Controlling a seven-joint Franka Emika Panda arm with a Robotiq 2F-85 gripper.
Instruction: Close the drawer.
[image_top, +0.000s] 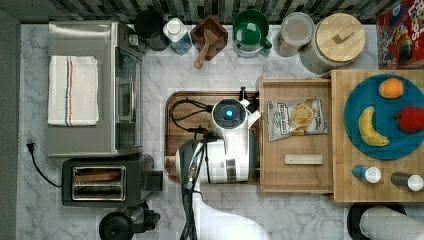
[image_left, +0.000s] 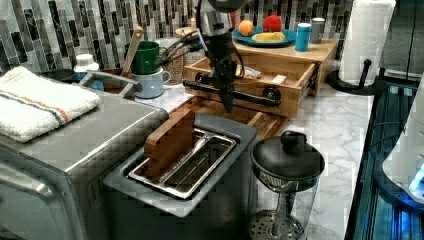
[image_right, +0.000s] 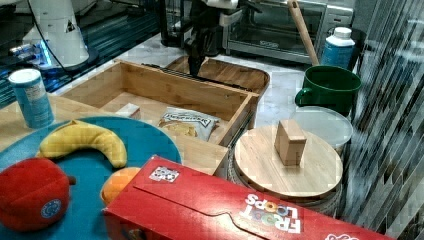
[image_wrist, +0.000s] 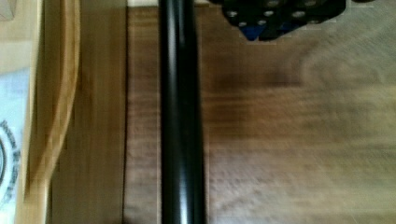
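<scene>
Now | drawer (image_top: 296, 145) open | jaws (image_left: 227, 102) just outside its black handle (image_wrist: 181, 116) | jaw opening: cannot tell

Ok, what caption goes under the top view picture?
Robot arm beside the open drawer holding a chip bag and small block.

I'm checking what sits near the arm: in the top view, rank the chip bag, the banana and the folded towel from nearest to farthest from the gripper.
Measured from the gripper at the drawer's front:
1. Chip bag, inside the drawer, on the top view's right of the arm.
2. Banana, on the blue plate, further to the top view's right.
3. Folded towel, on the toaster oven, far on the top view's left.
</scene>
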